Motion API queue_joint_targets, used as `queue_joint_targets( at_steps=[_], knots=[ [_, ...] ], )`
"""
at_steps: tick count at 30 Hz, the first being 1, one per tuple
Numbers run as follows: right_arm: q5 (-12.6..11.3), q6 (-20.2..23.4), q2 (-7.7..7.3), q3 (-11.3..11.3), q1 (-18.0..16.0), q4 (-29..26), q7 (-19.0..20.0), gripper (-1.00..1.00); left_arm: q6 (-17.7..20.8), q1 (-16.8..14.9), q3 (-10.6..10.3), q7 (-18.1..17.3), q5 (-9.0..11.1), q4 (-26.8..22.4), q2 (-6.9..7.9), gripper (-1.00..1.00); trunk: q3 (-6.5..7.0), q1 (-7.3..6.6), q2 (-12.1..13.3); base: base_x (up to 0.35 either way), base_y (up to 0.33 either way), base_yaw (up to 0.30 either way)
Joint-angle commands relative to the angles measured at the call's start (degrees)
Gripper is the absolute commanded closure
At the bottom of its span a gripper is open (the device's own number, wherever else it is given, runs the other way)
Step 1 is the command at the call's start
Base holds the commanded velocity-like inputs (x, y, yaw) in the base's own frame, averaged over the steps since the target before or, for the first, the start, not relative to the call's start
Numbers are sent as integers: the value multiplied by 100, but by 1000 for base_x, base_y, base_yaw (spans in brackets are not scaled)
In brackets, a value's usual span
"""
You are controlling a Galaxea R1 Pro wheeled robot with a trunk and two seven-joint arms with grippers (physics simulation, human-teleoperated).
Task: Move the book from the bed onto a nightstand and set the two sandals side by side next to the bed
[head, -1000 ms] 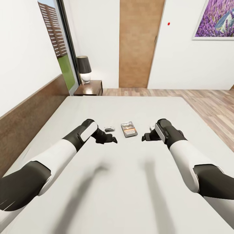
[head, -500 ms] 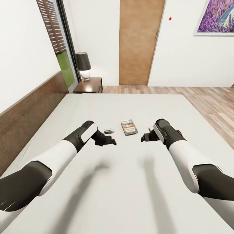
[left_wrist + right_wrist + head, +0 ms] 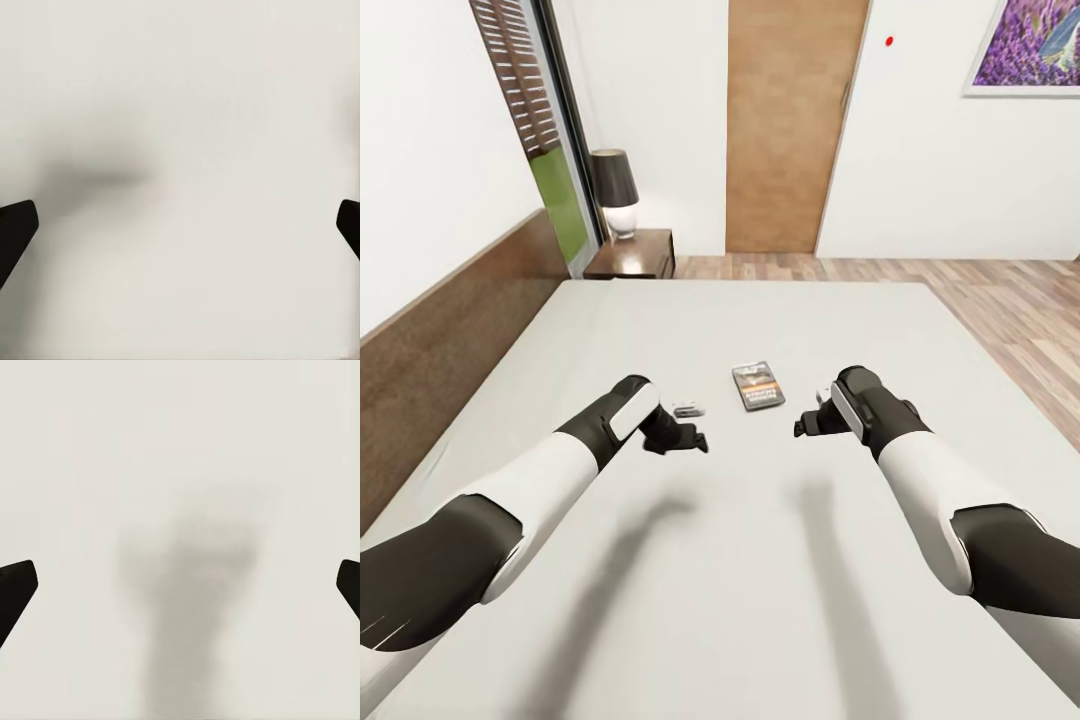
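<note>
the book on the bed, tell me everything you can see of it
The book is a small thin paperback with a dark cover, a picture at its upper part and an orange band with pale lettering too small to read. It lies flat and closed on the off-white mattress, cover up, slightly askew. Nothing grips it: it sits between and just beyond the left hand and right hand, touching neither.

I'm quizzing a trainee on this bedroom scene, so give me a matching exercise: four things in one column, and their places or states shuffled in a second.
Things:
1. book
2. lamp
3. left gripper
4. lavender picture

Places or states:
A. hangs on the white wall
B. lies flat on the bed, between the two grippers
C. open, above the mattress
D. stands on the nightstand

Pairs: 1-B, 2-D, 3-C, 4-A
</note>
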Motion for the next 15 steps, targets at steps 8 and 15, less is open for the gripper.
queue_joint_targets(
  at_steps=[8, 15],
  knots=[
    [10, 22, -11, 68, -4, -11, 20, -100, 7, -33, -24, 416, 89, -34, -23, -100, -78, 0, -3, 0, 0, 0],
    [12, 22, -22, 105, -21, -17, 20, -100, 7, -240, -17, 528, 100, -32, -44, -100, -143, 0, -3, 0, 0, 0]
  ],
)
